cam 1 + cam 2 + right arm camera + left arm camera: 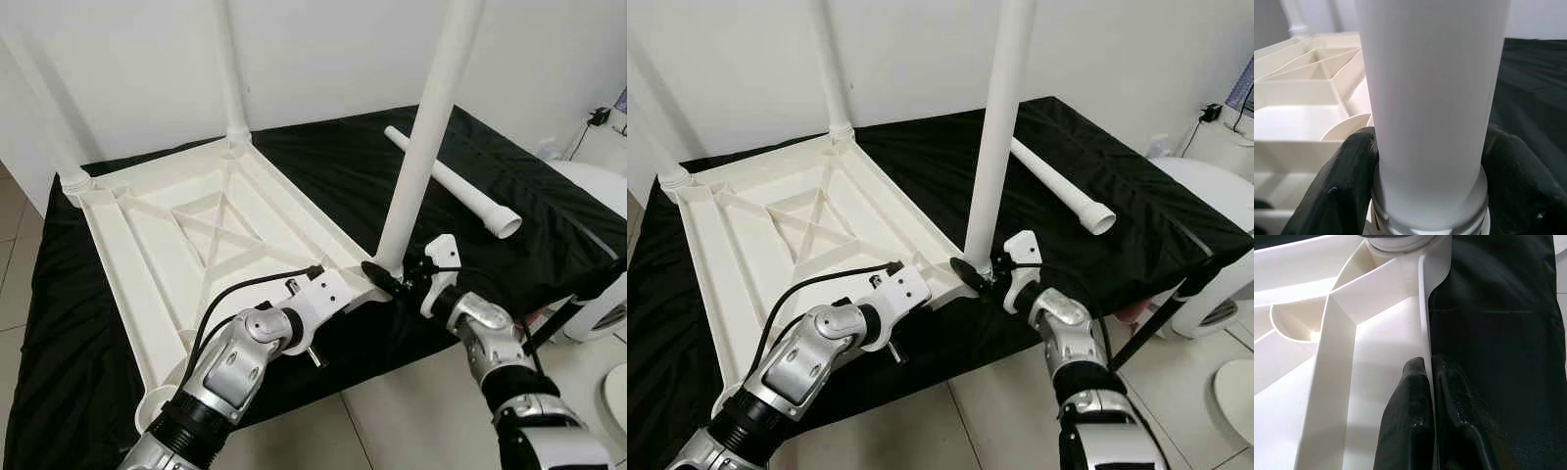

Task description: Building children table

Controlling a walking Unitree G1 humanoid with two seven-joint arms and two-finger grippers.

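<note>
Tabletop lies upside down on a black cloth spread over a low platform. White moulded plastic, underside up: raised rim, ribs crossing in an X around a central rectangle, round socket at each corner.

Three legs stand upright in the sockets: far-left leg, far leg, near-right leg. All smooth white plastic tubes with a flared collar at the base. Near-left socket is open. Fourth leg lies flat on the cloth, right of the tabletop, apart from it, open flared end toward me.

My right gripper is clenched around the base of the near-right leg, just above the collar; one glossy black finger on each side, both touching the tube.

My left gripper pinches the thin rim of the tabletop along the near-right edge, close to that same corner; one finger on the inner face, the other on the cloth side.

Cloth is slightly shiny, creased. Floor is pale tile. A white rounded object sits at the right.
</note>
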